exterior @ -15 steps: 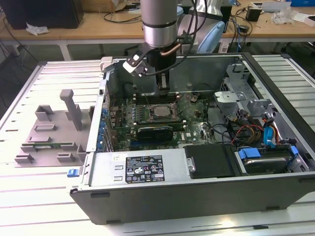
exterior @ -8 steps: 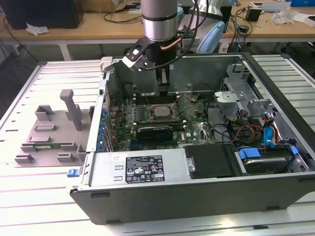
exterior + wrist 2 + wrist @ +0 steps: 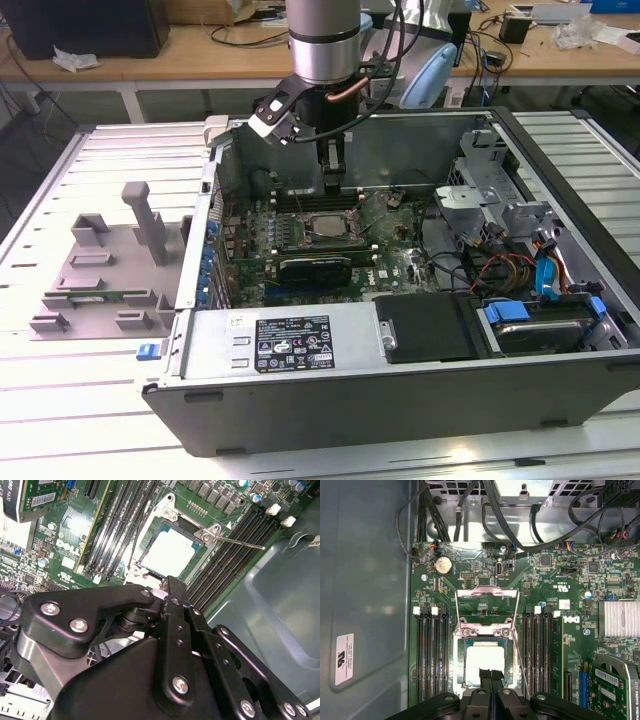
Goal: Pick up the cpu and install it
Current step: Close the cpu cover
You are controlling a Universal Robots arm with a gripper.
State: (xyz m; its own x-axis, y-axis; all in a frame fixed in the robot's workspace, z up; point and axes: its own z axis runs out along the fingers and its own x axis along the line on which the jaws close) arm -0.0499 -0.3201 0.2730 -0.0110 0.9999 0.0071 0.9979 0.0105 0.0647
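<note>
One arm, one open computer case (image 3: pixel 400 400). At the exterior view's left, near the worktop's (image 3: pixel 60 400) left edge, sits a grey moulded plastic fixture (image 3: pixel 95 270) with upright pegs. A thin green strip (image 3: pixel 105 294) lies in it, too small to identify. The sheet-metal case fills the worktop from middle to right edge, and its near wall hides the lower interior. The cpu (image 3: pixel 325 226) (image 3: pixel 170 552) (image 3: pixel 482 661) lies flat in the socket mid-motherboard (image 3: pixel 555 575). It glares white in both wrist views, one edge hidden behind the fingers (image 3: pixel 485 676). The socket frame (image 3: pixel 487 607) stands open, wire lever (image 3: pixel 521 662) out. The gripper (image 3: pixel 333 185) (image 3: pixel 172 585) (image 3: pixel 491 674) hangs right over the cpu, black fingers pressed together, nothing between them. They don't touch it. At the case's right end are tangled cables (image 3: pixel 500 268) and a black drive (image 3: pixel 540 335).
</note>
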